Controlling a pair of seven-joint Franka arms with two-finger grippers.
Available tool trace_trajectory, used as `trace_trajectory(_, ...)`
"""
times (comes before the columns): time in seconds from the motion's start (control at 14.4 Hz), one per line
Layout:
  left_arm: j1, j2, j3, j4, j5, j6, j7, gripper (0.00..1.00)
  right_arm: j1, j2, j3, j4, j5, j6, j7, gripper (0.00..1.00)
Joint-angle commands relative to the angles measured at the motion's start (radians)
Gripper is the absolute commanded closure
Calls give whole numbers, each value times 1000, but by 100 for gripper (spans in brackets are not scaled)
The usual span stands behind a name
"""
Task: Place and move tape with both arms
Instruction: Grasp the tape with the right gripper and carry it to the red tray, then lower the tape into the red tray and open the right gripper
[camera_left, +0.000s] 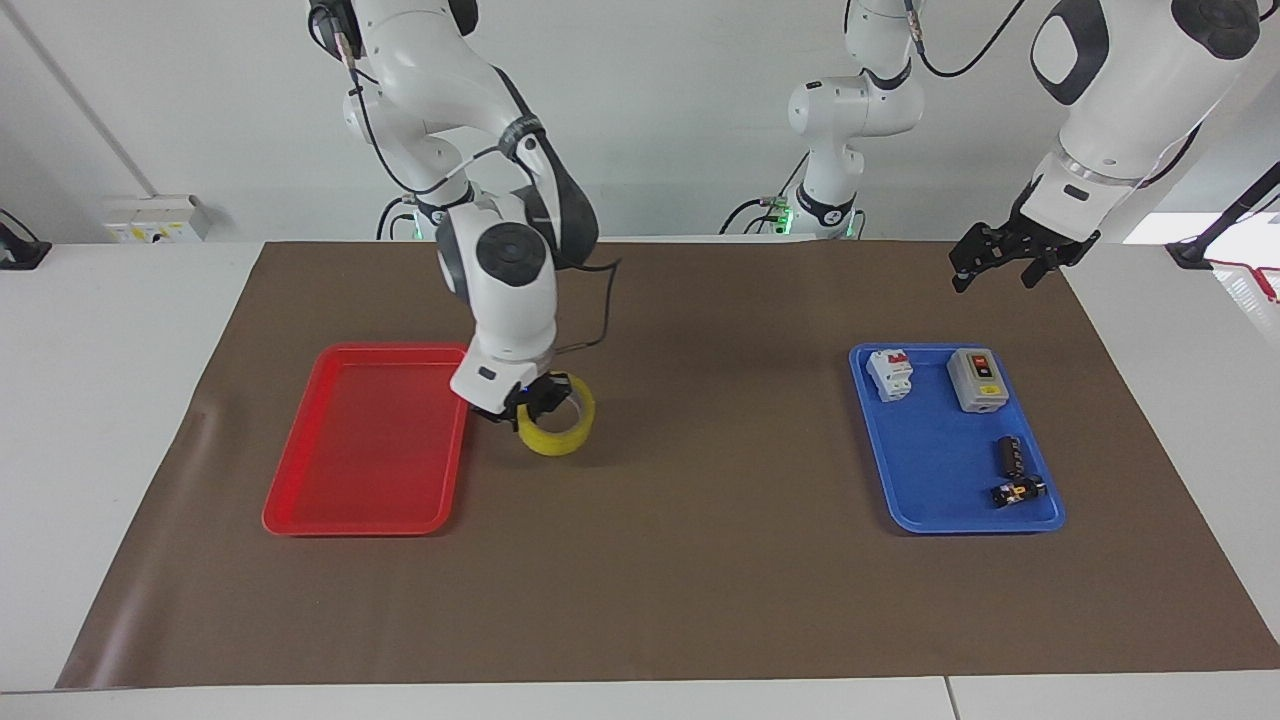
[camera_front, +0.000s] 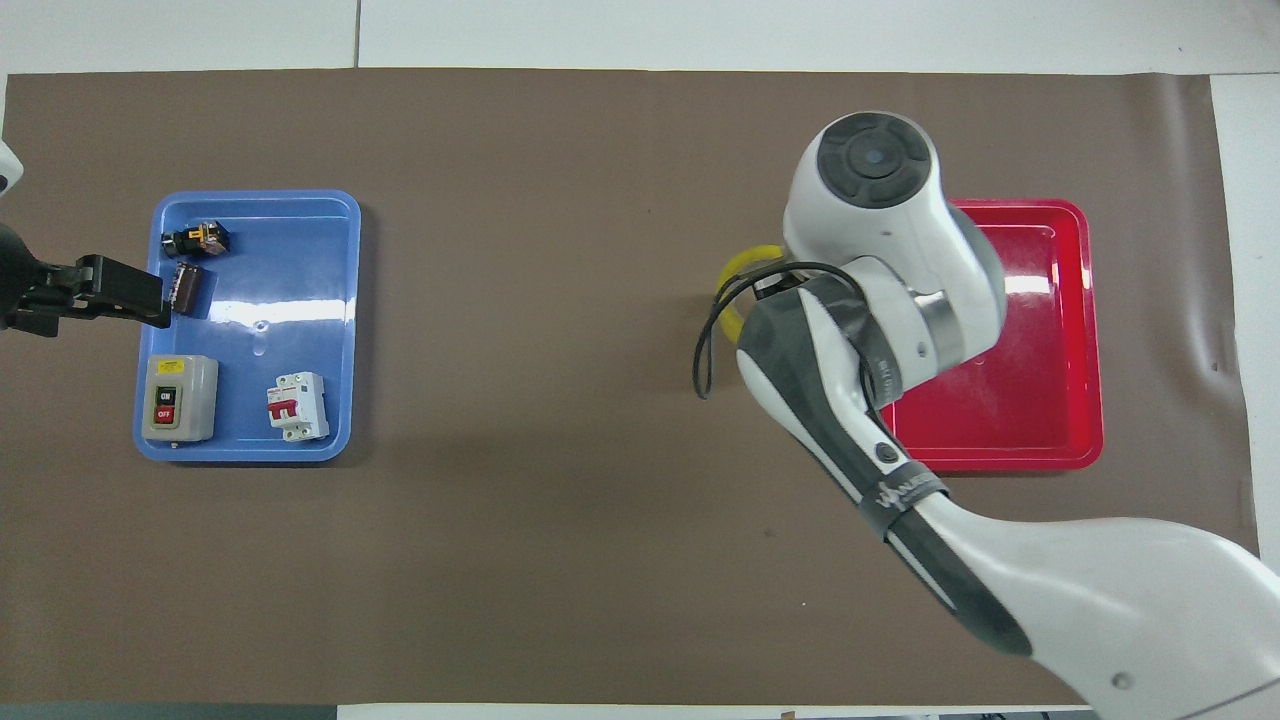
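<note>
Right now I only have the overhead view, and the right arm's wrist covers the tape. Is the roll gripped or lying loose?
Observer: Gripped. The right gripper is shut on the wall of the yellow tape roll.
Operator: Is it on the mat?
Observer: It looks lifted off the brown mat, and it hangs tilted.
Operator: Is it over the red tray?
Observer: Not yet. It is over the mat, beside the red tray.
Operator: Is the left gripper in the blue tray?
Observer: No. The left gripper waits open, high above the blue tray, touching nothing.
</note>
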Motion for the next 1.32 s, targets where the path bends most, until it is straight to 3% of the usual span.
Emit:
trace_trajectory(0.0,-4,-9,1,-3,-19,12,14,0,-189,-107,15,-134,7,11,-258,100)
trace_trajectory(0.21,-4,-9,0,-3,-21,13,14,0,-316,-134,17,-238,30,90,-411,100)
trace_trajectory(0.49,-19,-9,1,-3,-21,12,13,0,-380,-193,15,-507,49,435,-484,100)
trace_trajectory(0.83,-18,-9,1,-3,-21,10,11,0,-387,-176,15,-581,50,597,-481,100)
trace_trajectory(1.25,-16,-9,3,-3,-19,9,9,0,-390,-159,15,-607,52,653,-484,100)
